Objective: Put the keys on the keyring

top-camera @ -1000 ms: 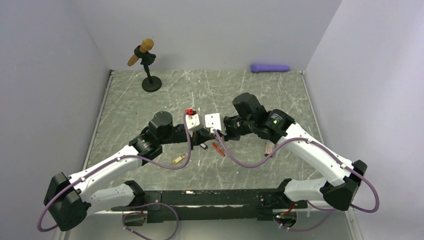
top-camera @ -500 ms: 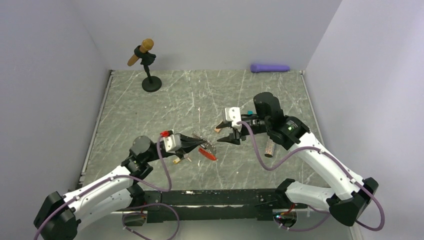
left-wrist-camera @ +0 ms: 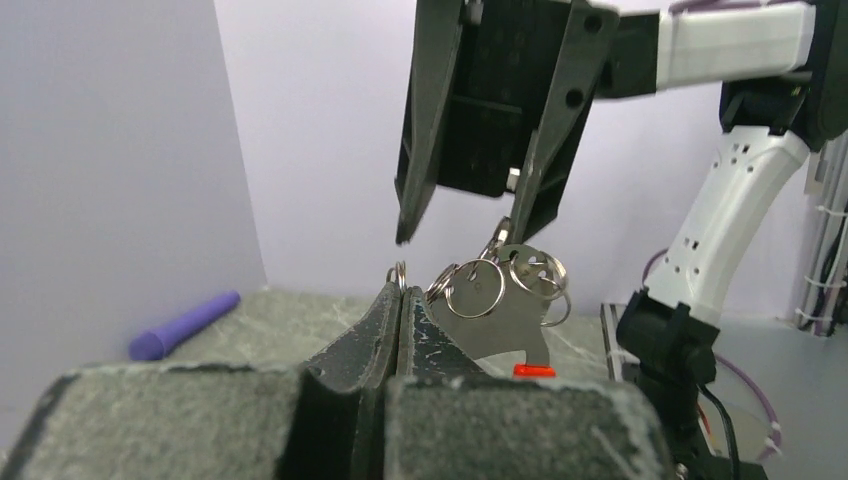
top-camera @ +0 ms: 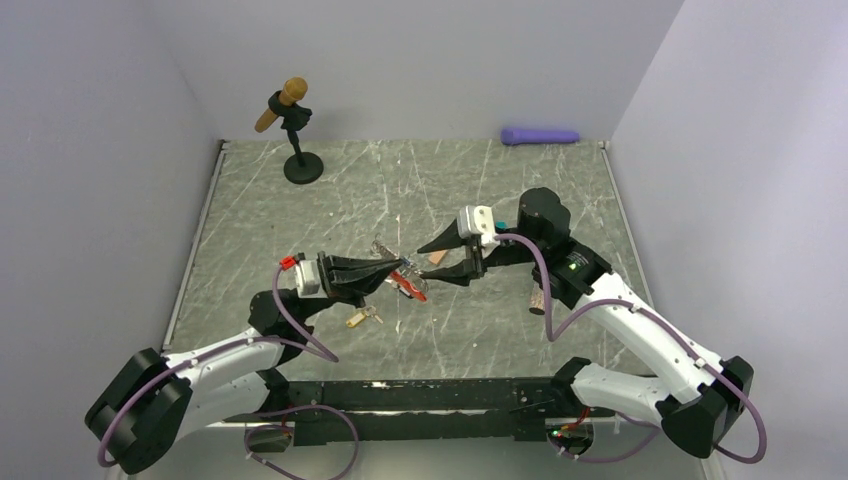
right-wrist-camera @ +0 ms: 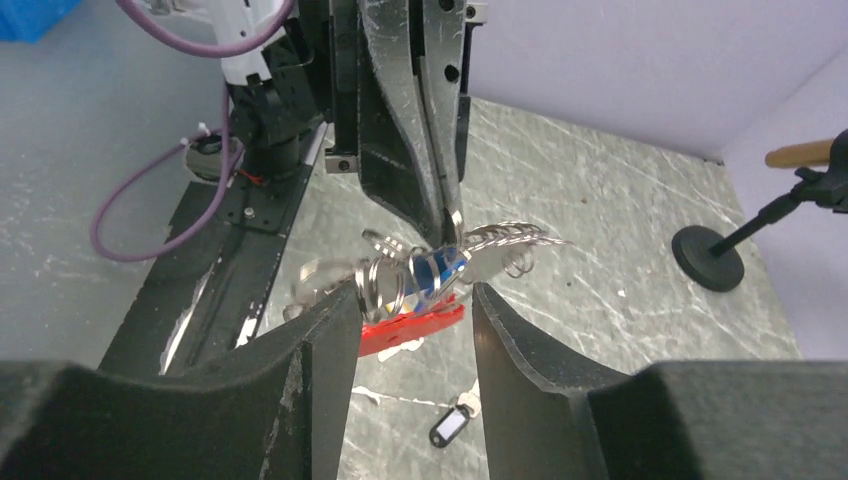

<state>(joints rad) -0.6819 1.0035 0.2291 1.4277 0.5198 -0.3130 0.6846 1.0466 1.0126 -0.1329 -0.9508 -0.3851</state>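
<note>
Above grey marbled tabletop (top-camera: 300,220), left tool (top-camera: 392,266) pinches the keyring (top-camera: 411,287); right tool (top-camera: 431,265) gapes beside it.

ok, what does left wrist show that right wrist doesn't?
Left wrist only: the purple cylinder by the wall, and the right gripper seen from outside, jaws open above the bunch. Right wrist only: a blue-tagged key in the bunch, a black-tagged key on the table, the mic stand. Both: the left gripper shut on the keyring, silver rings bunched, red clip below.
</note>
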